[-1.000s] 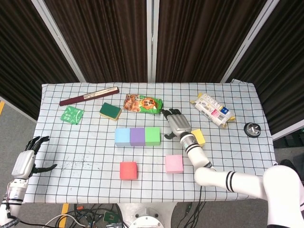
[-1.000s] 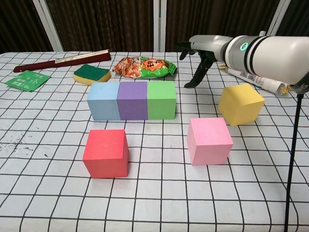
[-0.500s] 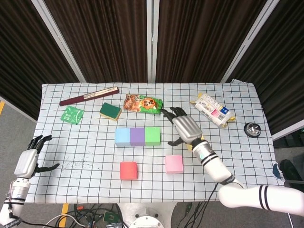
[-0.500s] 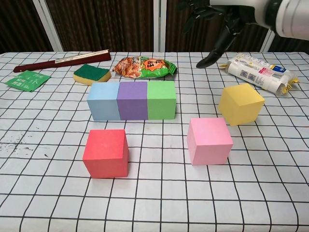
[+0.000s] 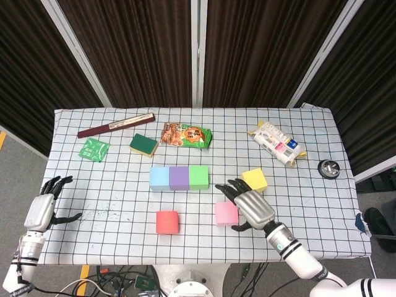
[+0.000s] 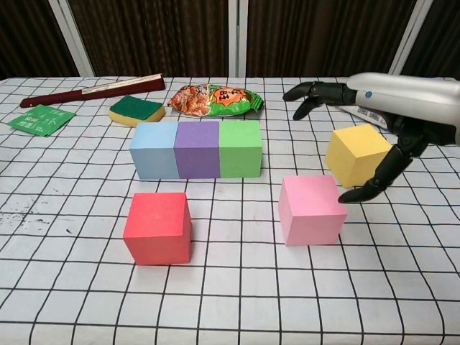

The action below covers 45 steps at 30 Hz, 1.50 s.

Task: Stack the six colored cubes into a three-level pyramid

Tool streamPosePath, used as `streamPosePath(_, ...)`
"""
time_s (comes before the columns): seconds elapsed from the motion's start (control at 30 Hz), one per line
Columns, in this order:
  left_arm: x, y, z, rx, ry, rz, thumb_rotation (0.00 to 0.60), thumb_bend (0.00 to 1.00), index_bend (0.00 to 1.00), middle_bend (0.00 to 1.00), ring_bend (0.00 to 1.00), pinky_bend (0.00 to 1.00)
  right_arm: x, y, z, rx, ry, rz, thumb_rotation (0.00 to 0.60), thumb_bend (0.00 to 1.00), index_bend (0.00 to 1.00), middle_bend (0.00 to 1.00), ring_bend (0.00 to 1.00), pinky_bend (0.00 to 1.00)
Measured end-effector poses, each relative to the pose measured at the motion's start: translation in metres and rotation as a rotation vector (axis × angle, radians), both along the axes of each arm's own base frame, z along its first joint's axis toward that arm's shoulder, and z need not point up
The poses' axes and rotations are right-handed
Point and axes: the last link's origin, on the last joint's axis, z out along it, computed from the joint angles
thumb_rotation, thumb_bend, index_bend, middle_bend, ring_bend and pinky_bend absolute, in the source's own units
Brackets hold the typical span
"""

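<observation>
the right hand [image 5: 252, 209] hovers over the near right part of the table [image 5: 111, 204], fingers spread wide and holding nothing; in the chest view it hangs above and just right of the pink cube [image 6: 311, 209], the thumb tip close to that cube's right side, though whether it touches cannot be told. the pink cube stands alone on the checked cloth near the front edge, a little right of the middle. the yellow cube [image 6: 358, 154] stands just behind and to the right of it, turned at a slight angle, partly behind the hand in the chest view. the red cube [image 5: 167, 221] stands near the front edge, left of the pink one and well apart from it. towards the middle of the table the blue cube [image 5: 159, 178], purple cube [image 5: 179, 177] and green cube [image 5: 198, 177] form one row, touching side to side. the left hand [image 5: 43, 209] hangs off the left edge of the table, fingers apart and empty. along the far edge lie a dark red folded fan [image 5: 116, 125], a green packet [image 5: 94, 149], a green-and-yellow sponge [image 5: 143, 145], a snack bag [image 5: 185, 135] and, towards the far right corner, a white noodle pack [image 5: 276, 143].
</observation>
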Motion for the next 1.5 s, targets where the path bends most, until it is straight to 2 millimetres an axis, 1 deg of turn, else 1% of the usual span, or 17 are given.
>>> streamPosePath(0.2,0.002,-0.004,-0.002,-0.015,-0.010,-0.007,0.600,0.00,0.13,0.17,0.04,0.06,-0.006,0.007,0.000,-0.022,-0.023,-0.003,0.600,0.00,0.00,0.12,0.00,0.00)
streamPosePath(0.33,0.013,-0.009,-0.007,-0.039,-0.027,-0.050,0.600,0.00,0.13,0.18,0.04,0.06,-0.006,0.009,0.008,-0.051,-0.039,0.003,0.600,0.00,0.00,0.12,0.00,0.00)
streamPosePath(0.47,0.035,-0.017,-0.016,-0.089,-0.076,-0.122,0.600,0.00,0.13,0.19,0.04,0.06,-0.004,0.007,0.019,-0.087,-0.064,0.008,0.600,0.00,0.00,0.12,0.00,0.00)
streamPosePath(0.6,0.062,-0.025,-0.028,-0.150,-0.136,-0.213,0.600,0.00,0.13,0.20,0.05,0.06,-0.007,0.006,0.024,-0.099,-0.069,0.002,0.600,0.00,0.00,0.12,0.00,0.00)
streamPosePath(0.7,0.079,-0.026,-0.038,-0.183,-0.170,-0.272,0.600,0.00,0.13,0.21,0.05,0.07,-0.009,0.005,0.026,-0.103,-0.073,-0.005,0.600,0.00,0.00,0.12,0.00,0.00)
streamPosePath(0.77,0.087,-0.025,-0.046,-0.195,-0.184,-0.292,0.600,0.00,0.13,0.21,0.05,0.07,-0.011,0.006,0.027,-0.103,-0.077,-0.009,0.600,0.00,0.00,0.12,0.00,0.00)
streamPosePath(0.87,0.093,-0.022,-0.059,-0.207,-0.190,-0.303,0.600,0.00,0.13,0.21,0.05,0.07,-0.014,0.008,0.028,-0.099,-0.078,-0.012,0.600,0.00,0.00,0.12,0.00,0.00)
streamPosePath(1.07,0.096,-0.015,-0.089,-0.236,-0.172,-0.284,0.600,0.00,0.13,0.21,0.05,0.07,-0.022,0.014,0.026,-0.084,-0.071,-0.026,0.600,0.00,0.00,0.12,0.00,0.00)
streamPosePath(1.17,0.098,-0.013,-0.101,-0.248,-0.170,-0.267,0.600,0.00,0.13,0.21,0.05,0.07,-0.026,0.017,0.026,-0.082,-0.070,-0.031,0.600,0.00,0.00,0.12,0.00,0.00)
streamPosePath(1.5,0.115,-0.016,-0.120,-0.280,-0.200,-0.236,0.600,0.00,0.12,0.21,0.05,0.06,-0.037,0.020,0.029,-0.104,-0.076,-0.059,0.600,0.00,0.00,0.12,0.00,0.00)
